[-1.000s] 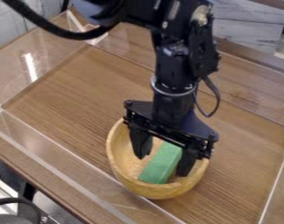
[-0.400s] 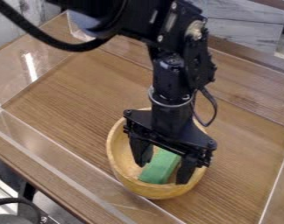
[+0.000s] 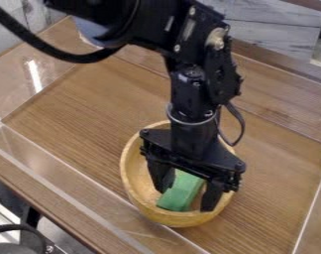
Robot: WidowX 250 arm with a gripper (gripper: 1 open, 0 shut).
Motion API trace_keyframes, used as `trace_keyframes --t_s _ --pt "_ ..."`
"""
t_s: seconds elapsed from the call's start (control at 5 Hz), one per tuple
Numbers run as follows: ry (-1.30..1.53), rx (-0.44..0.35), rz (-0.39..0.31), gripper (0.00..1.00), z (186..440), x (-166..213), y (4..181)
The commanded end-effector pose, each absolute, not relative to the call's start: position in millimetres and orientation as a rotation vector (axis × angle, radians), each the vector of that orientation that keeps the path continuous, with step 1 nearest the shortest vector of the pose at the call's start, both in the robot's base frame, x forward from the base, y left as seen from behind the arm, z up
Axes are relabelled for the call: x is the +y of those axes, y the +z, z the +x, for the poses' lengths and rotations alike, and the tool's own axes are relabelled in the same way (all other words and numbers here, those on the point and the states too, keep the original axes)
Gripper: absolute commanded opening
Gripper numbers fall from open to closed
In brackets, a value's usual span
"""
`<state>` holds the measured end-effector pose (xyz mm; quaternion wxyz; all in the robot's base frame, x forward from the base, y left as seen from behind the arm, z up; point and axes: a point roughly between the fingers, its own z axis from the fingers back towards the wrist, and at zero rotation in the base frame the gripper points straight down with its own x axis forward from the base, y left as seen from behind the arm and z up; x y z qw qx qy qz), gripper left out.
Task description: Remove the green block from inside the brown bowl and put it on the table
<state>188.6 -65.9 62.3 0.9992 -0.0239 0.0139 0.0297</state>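
From my feed, the largest thing I see is the table (image 3: 73, 117), a brown wood-grain top running under everything, with a clear wall (image 3: 86, 186) along its near left edge. Next in size is my arm, black and jointed, coming in from the top and hiding a good part of what lies under it. At its end I have the gripper (image 3: 192, 186) pointed down into the brown bowl, its jaws spread wide, one finger to each side of the block; I can't tell whether either one touches it. The brown bowl (image 3: 138, 201) sits on the table, light and round with a thick rim, its far side mostly blocked by the arm. Smallest is the green block (image 3: 182, 190), inside the bowl, lying at a slant between the fingers, its upper end partly covered from my view.
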Motion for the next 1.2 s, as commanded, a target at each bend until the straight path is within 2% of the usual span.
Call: trace_keyframes --t_s 0.0,0.8,1.0 --pt "0.057 0.009 -0.053 1.00 190.8 -65.3 59.7" --pt "0.058 -0.003 -0.062 1.00 192.7 -65.3 37.7" --pt "0.055 -0.003 -0.063 0.00 192.7 -64.3 34.7"
